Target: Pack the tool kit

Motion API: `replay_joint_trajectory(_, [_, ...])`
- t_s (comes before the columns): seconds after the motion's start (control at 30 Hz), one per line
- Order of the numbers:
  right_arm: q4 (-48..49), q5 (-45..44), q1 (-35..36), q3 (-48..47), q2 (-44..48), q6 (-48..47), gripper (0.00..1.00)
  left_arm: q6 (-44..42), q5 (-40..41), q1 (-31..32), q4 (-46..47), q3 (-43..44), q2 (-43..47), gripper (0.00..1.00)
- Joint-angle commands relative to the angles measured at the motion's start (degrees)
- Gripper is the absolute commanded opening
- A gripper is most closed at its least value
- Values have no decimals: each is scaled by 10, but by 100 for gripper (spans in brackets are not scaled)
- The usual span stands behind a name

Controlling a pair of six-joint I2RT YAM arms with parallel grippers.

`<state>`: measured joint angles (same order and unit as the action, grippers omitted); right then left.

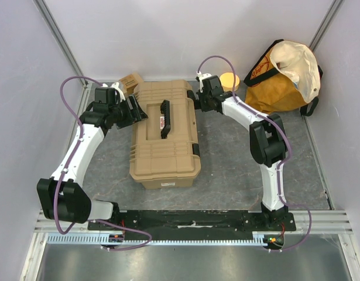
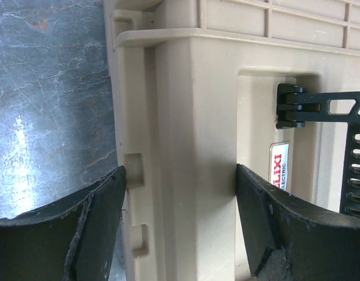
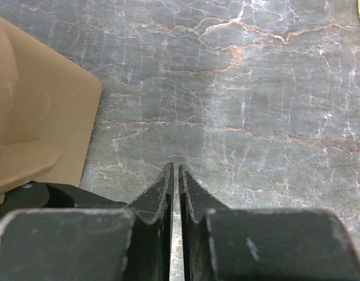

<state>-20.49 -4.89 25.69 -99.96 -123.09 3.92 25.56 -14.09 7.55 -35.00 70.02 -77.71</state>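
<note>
The tool kit (image 1: pixel 165 134) is a large tan toolbox lying shut on the grey mat, with its black handle (image 1: pixel 165 119) and red-white label on top. My left gripper (image 1: pixel 136 110) is at its far left edge. In the left wrist view the left gripper (image 2: pixel 181 175) straddles the raised tan side ridge (image 2: pixel 185 117), with both fingers (image 2: pixel 103 216) pressed against it. The label (image 2: pixel 279 167) and handle (image 2: pixel 349 146) show to the right. My right gripper (image 1: pixel 198 100) is at the box's far right corner. It is shut and empty (image 3: pixel 176 167) over the mat, beside the tan corner (image 3: pixel 33 117).
An orange-yellow cloth bag (image 1: pixel 285 76) stands at the back right, with a yellow round object (image 1: pixel 229 79) beside it. A small tan block (image 1: pixel 131 81) lies behind the toolbox at the back left. White walls enclose the mat (image 1: pixel 226 164).
</note>
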Motion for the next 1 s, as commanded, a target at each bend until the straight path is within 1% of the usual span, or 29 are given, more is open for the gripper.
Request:
replay_joint_trajectory(0.0, [47,120,18,-13,-13,-6,12,-20,-35,3,-23,-47,-33,76])
replay_joint_trajectory(0.07, [90,152,20,10,-9,27,11,-10,-65,3,-3,-66,-36,74])
replay_joint_trajectory(0.2, [137,203,29,26,-14,69,9,6,-140,5,34,-97,-45,69])
replay_joint_trajectory(0.4, [237,247,46,71,-12,154,7,26,-207,21,85,-134,-54,64])
replay_joint_trajectory(0.53, [307,262,54,100,-6,218,7,37,-226,24,106,-146,-57,63])
replay_joint_trajectory(0.67, [344,260,55,121,5,257,7,41,-230,23,110,-142,-53,61])
replay_joint_trajectory(0.83, [366,265,55,134,10,287,7,57,-238,23,132,-140,-50,58])
replay_joint_trajectory(0.9, [362,255,55,133,10,289,7,62,-241,23,136,-137,-53,58])
replay_joint_trajectory(0.97, [336,221,53,134,15,286,7,66,-233,23,136,-132,-52,58])
